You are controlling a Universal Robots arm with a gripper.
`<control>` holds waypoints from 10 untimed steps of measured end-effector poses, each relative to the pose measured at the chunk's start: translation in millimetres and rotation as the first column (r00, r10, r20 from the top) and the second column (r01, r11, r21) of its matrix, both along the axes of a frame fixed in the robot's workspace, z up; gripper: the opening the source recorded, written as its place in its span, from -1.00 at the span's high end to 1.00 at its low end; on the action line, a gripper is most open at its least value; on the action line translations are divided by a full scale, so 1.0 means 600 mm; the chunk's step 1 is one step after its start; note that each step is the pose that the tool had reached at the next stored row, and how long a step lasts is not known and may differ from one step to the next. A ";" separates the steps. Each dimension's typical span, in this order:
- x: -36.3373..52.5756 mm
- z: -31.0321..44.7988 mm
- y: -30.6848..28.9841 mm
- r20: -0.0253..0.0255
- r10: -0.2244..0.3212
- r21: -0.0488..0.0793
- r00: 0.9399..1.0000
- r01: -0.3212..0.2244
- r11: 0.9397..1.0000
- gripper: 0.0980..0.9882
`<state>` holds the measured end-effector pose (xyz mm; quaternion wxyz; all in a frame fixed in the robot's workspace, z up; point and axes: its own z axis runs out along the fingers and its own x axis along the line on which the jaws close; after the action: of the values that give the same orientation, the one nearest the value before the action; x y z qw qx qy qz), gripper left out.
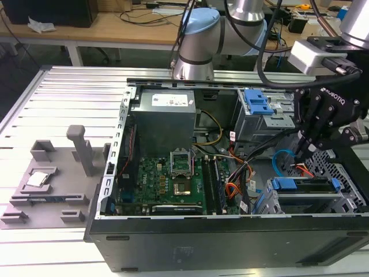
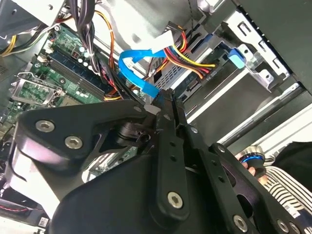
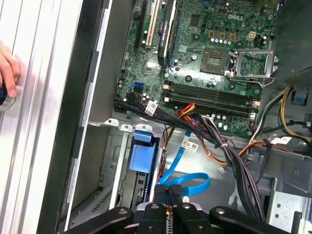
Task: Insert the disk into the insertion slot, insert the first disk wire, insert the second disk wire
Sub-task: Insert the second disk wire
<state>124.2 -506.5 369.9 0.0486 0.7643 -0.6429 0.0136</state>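
Exterior view: the open computer case (image 1: 230,242) lay on its side on the ribbed aluminium table (image 1: 69,98). Taking the case as a dial, the power supply (image 1: 167,124) sat near 10 o'clock with a white label (image 1: 170,102), print not transcribed. The motherboard (image 1: 167,182) was at 7 o'clock and the grey cage (image 1: 271,124) with its blue latch (image 1: 258,102) at 1 o'clock. The insertion slot (image 1: 340,173) was at 4 o'clock, and the disk (image 1: 302,184) was seated in it in its blue caddy. The gripper (image 1: 301,154) hung above the slot, near 3 o'clock, with white lettering on its body. Outside the case at 9 o'clock, a grey fixture tray (image 1: 63,193) carried a square chip (image 1: 37,179) in one pocket. Second wrist view: the gripper (image 2: 165,96) had its fingers pinched together on the end of the blue flat cable (image 2: 134,68), just beside a red-and-yellow wire bundle (image 2: 195,66). A person's hand (image 2: 253,168) with a striped sleeve rested beyond the case wall. First wrist view: the gripper (image 3: 168,191) gripped the blue flat cable (image 3: 195,183) beside the caddy's blue tab (image 3: 142,156). The motherboard sockets and small white cable tags were clearer here, and a hand (image 3: 7,73) lay on the table.
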 end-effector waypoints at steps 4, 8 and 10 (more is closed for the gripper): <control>-0.002 -0.003 0.0018 0.000 0.006 -0.004 1.000 -0.006 1.000 0.81; -0.002 -0.009 0.0017 0.000 0.012 -0.015 1.000 -0.012 1.000 0.81; -0.002 -0.012 0.0016 0.000 0.012 -0.015 1.000 -0.012 1.000 0.81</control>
<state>122.9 -505.5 362.7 0.0543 0.7678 -0.6381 0.0187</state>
